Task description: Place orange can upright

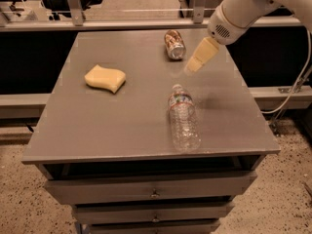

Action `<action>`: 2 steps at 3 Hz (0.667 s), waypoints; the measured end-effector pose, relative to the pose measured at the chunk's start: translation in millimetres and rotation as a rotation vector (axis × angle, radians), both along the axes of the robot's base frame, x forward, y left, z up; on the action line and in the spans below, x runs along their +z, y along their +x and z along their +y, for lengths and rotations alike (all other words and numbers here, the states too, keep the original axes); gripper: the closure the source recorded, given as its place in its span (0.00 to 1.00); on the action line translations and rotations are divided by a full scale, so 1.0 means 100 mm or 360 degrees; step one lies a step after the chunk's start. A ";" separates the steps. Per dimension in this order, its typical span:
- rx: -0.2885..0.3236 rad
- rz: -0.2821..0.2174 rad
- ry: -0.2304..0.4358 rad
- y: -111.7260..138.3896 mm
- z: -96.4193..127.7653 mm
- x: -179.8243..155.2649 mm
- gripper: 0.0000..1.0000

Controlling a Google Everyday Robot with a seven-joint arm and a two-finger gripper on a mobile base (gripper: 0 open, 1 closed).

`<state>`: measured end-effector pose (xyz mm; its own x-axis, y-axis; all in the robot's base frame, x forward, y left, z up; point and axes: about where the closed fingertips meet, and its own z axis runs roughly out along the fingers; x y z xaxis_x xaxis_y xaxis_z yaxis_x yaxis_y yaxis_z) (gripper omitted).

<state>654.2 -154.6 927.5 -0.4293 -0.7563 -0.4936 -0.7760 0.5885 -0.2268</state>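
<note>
The orange can point(174, 44) lies on its side near the far edge of the grey table point(112, 121), its silver end facing the camera. My gripper point(194, 65) hangs from the white arm that comes in from the upper right. It is above the table, just right of the can and a little nearer the camera, and holds nothing. It does not touch the can.
A clear plastic water bottle point(184, 118) lies on its side in the table's front right part. A yellow sponge point(105, 78) lies at the left. The table has drawers below. A metal rail and cables run behind and to the right.
</note>
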 end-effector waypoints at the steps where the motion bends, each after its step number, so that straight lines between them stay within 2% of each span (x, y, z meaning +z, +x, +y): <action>1: 0.0000 0.0000 0.0000 0.00 0.00 0.00 0.00; 2: -0.0108 -0.0044 0.0116 0.22 0.13 -0.04 0.00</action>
<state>675.9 -141.7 923.6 -0.4636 -0.6878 -0.5586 -0.7280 0.6550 -0.2023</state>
